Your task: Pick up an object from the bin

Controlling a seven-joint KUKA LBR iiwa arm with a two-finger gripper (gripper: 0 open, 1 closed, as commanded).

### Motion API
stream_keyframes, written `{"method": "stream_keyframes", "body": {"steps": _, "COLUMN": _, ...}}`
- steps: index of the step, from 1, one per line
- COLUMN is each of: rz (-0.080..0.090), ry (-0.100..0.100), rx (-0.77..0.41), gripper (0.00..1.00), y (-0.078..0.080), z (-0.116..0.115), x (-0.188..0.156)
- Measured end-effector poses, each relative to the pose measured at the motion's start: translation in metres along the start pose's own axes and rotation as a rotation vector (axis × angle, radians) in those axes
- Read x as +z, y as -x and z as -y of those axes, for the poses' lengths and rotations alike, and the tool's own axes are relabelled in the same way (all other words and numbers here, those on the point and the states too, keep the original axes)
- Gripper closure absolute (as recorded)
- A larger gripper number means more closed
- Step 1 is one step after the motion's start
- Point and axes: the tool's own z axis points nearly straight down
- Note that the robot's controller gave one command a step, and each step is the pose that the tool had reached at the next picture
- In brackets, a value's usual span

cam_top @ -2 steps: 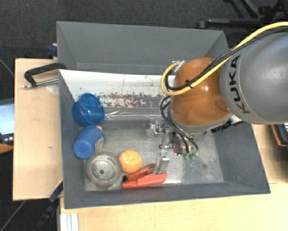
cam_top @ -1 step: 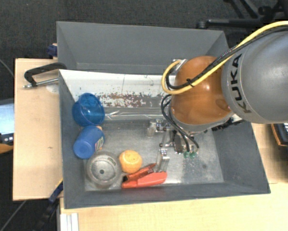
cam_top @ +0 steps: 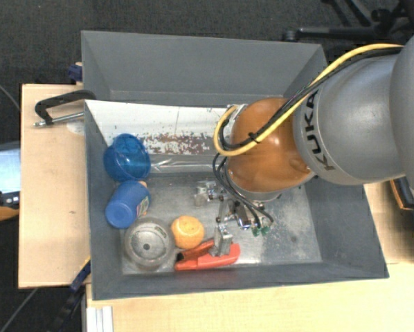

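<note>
My gripper [cam_top: 224, 235] reaches down under the arm's orange cover to the bin's front middle. Its tip is right above a red flat tool [cam_top: 208, 259] that lies along the front wall, and it seems to touch the tool's right part. An orange round thing [cam_top: 187, 231] sits just left of the gripper, against the red tool. Whether anything is held cannot be made out.
A shiny metal round cup [cam_top: 148, 243] lies at the front left. A blue cylinder [cam_top: 126, 203] and a blue round lid-like thing [cam_top: 126, 157] lie along the left wall. The arm's wrist and cables cover the bin's middle and right.
</note>
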Motion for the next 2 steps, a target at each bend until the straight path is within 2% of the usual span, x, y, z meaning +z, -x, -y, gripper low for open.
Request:
{"method": "stream_keyframes", "body": {"steps": 1, "rz": -0.004, "ry": 0.002, "rx": 0.048, "gripper": 0.00, "y": 0.001, "z": -0.020, "x": 0.020}}
{"method": "stream_keyframes", "body": {"steps": 2, "rz": 0.002, "ry": 0.002, "rx": 0.192, "gripper": 0.00, "y": 0.001, "z": -0.021, "x": -0.003}}
